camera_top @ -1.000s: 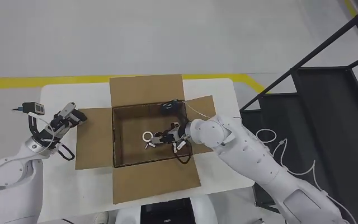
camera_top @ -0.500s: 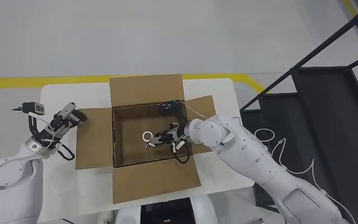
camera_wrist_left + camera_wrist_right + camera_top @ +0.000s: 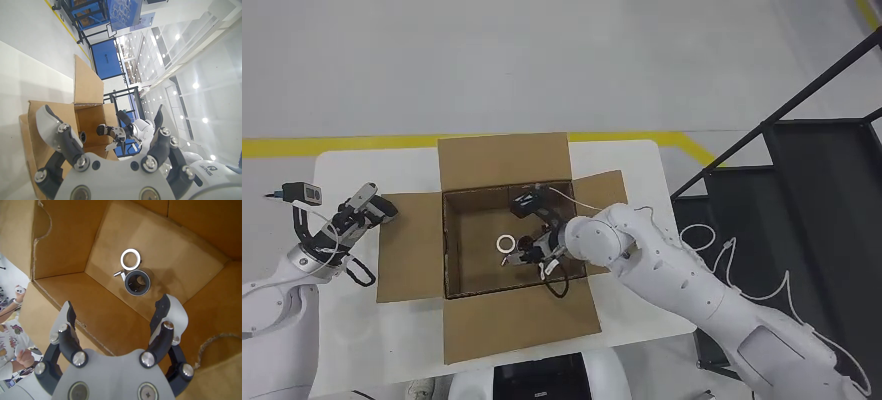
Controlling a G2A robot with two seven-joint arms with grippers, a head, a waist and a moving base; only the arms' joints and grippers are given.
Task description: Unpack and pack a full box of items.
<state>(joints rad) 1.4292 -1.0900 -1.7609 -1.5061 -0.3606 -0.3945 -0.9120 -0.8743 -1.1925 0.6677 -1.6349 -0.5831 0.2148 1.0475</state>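
metal part (image 3: 118, 273) half hidden, box (image 3: 66, 237) cropped

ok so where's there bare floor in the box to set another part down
Bare box floor lies between the silver ring and the wall on the side of the left gripper, and between the ring and the far wall. The middle is crowded: ring and black cylinder sit close together, with the open right gripper hanging over them.

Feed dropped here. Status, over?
Right claw open over box; black collar, silver ring on its floor. Left claw open, beside box. Nothing between claw and parts.
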